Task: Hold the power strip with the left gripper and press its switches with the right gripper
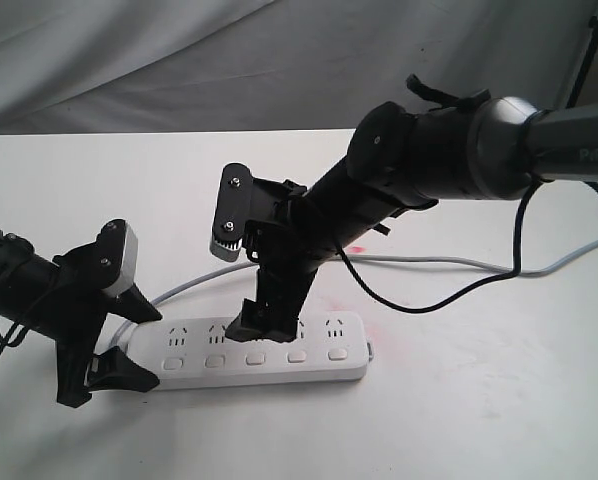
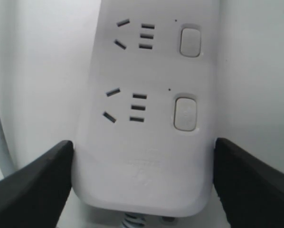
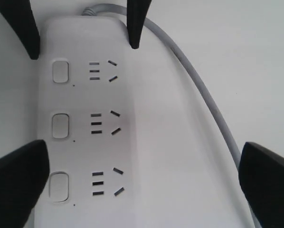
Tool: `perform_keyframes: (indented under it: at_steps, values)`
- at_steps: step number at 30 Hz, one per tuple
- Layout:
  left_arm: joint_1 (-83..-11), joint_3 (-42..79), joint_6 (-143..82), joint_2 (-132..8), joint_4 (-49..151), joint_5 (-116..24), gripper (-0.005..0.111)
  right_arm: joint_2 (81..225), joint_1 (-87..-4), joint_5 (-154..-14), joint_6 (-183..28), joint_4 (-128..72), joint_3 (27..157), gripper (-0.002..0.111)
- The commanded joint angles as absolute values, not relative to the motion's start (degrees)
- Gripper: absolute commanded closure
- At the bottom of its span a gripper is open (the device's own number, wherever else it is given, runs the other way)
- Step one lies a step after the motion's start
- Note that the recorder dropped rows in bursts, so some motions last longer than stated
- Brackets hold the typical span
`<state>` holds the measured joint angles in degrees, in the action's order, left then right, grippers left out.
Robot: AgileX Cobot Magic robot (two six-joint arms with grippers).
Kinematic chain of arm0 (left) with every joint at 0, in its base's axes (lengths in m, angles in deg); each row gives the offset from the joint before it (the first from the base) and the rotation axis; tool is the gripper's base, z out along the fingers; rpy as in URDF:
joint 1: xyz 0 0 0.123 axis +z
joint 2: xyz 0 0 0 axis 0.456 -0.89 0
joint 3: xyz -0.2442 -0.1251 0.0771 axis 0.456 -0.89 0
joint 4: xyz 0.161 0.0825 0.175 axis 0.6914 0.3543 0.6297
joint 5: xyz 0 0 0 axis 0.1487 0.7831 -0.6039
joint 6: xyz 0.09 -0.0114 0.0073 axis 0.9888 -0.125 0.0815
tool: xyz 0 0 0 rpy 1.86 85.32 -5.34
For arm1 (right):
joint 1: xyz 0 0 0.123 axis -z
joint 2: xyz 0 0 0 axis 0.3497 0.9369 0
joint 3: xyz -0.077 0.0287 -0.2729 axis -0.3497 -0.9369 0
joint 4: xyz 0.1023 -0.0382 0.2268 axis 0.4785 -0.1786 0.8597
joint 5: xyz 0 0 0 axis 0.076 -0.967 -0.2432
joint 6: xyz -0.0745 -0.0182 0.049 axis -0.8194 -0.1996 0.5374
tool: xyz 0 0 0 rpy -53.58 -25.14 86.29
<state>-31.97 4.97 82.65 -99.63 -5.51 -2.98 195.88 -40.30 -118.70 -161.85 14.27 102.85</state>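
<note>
Snugly, my left gripper [image 1: 149, 350] clasped the strip [image 1: 349, 362], steadying it — right gripper [image 1: 269, 322] hung wide open above the switches [image 1: 256, 357].

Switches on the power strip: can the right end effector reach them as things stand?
Probably yes: the right end effector hangs open over the power strip with nothing between it and the switches; the left end effector holds the cord end, aside.

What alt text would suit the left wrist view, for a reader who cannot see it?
The left pincer grips the rounded end of a white power strip between black fingers. Two socket sets and two white switches show beyond it.
</note>
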Motion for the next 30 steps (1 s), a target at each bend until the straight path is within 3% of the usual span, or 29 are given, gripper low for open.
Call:
perform_keyframes:
  at_steps: [1, 30]
  values:
    - [-32.1, 5.1, 82.6, -99.5, -5.7, -3.0, 0.059, 195.5, -39.8, -119.1, -161.5, 13.9, 102.5, 0.003]
    - [-32.1, 5.1, 82.6, -99.5, -5.7, -3.0, 0.059, 198.5, -39.8, -114.1, -165.1, 14.7, 100.2, 0.003]
